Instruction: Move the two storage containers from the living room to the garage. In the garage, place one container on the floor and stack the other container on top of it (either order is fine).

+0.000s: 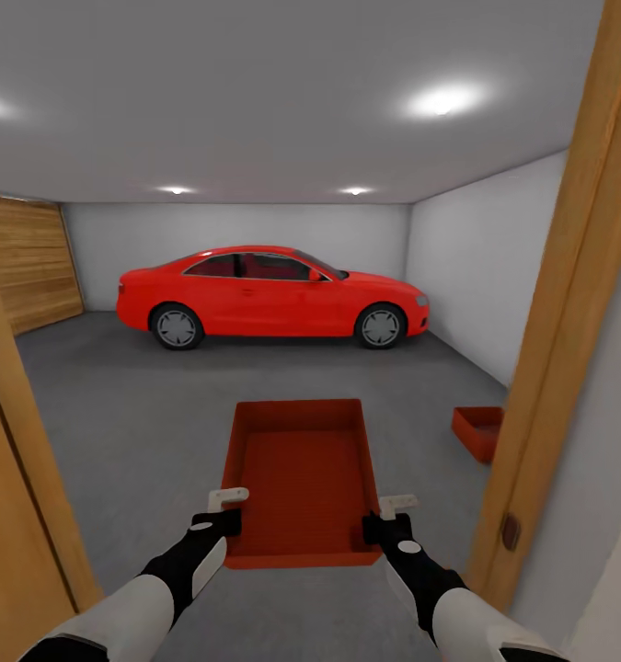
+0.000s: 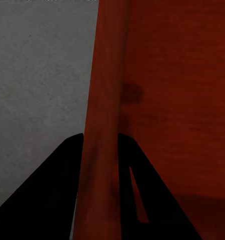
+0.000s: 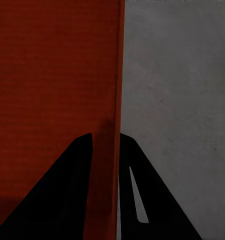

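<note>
Passing the doorway: my carried container [image 1: 303, 478] could clip the wooden door frame [image 1: 568, 303] if I drift right.
Left hand [image 1: 220, 515]: clamped on its left wall.
Carried container: empty, held level over the floor [image 1: 135, 405].
Right hand [image 1: 390, 520]: gripping its right wall.
Second container [image 1: 478, 430]: on the garage floor at right, apparently empty.
</note>
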Robot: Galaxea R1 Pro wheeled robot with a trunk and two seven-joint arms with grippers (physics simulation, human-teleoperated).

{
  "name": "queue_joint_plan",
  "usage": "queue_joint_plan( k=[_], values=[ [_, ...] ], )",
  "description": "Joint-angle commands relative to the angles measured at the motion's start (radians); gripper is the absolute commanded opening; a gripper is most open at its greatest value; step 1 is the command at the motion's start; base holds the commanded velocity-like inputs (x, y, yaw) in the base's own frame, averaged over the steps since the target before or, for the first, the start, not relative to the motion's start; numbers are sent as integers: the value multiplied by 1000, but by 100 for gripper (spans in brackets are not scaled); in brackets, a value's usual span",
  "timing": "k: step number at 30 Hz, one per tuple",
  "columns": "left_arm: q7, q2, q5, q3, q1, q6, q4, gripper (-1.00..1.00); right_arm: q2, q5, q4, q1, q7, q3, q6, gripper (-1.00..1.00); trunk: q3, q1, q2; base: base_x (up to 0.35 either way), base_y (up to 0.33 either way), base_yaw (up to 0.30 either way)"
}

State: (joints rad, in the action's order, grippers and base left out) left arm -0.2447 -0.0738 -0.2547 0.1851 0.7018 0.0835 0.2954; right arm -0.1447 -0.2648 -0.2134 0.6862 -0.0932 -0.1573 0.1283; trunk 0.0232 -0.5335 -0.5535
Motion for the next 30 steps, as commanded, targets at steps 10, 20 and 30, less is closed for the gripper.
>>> queue_joint_plan(
  k=[10, 20, 30],
  values=[
    [-15, -1, 0, -29, 1, -59, 16, -100, -30, -7, 3, -1, 18, -15, 2, -100, 0, -1, -1, 319, 0, 0],
    [-15, -1, 0, -28, 1, -60, 16, -100, -30, -7, 3, -1, 18, -16, 4, -100, 0, -1, -1, 320, 0, 44],
    [-15, 0, 0, -28, 1, -60, 16, -100, -30, -8, 3, -1, 18, -15, 4, -100, 0, -1, -1, 319, 0, 37]
  ],
)
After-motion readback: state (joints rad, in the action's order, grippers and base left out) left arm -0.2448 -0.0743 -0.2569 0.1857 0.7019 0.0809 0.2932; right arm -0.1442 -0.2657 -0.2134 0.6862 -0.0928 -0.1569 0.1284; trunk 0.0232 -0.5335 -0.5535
